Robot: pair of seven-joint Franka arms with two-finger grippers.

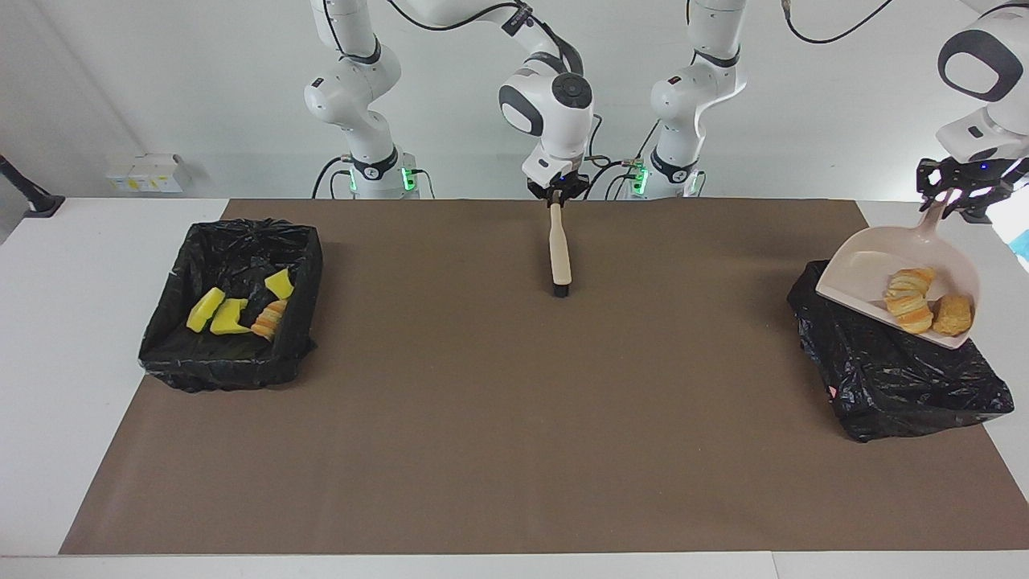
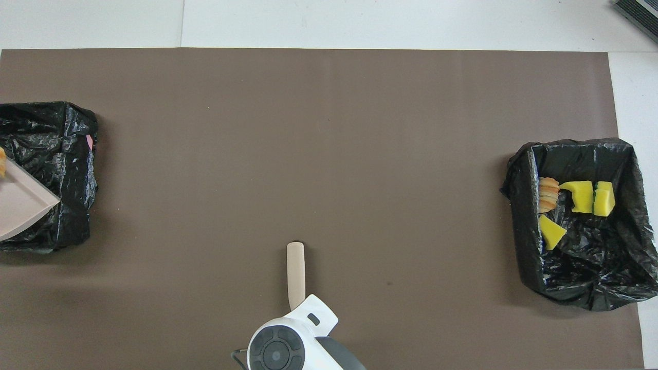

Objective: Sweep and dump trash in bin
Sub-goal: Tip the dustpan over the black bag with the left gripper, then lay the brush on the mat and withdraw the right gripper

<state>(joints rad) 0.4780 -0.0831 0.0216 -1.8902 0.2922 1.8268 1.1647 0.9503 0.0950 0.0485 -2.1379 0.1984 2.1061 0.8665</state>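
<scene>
Overhead view cuts off all but a corner of the beige dustpan [image 2: 23, 205] and hides both grippers. Facing, the left gripper [image 1: 957, 197] clamps the dustpan's handle, holding three bread-like lumps [image 1: 920, 299] over the crinkled black-lined bin [image 1: 892, 378]. The other lined bin [image 1: 233, 366] holds yellow sponge chunks [image 1: 221, 312] and one lump. The right gripper [image 1: 556, 199] grips the brush [image 1: 559, 256].

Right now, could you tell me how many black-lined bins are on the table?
2. One bin sits toward the right arm's end, holding yellow sponge chunks and a bread lump. The other bin sits toward the left arm's end, under the loaded dustpan.
</scene>
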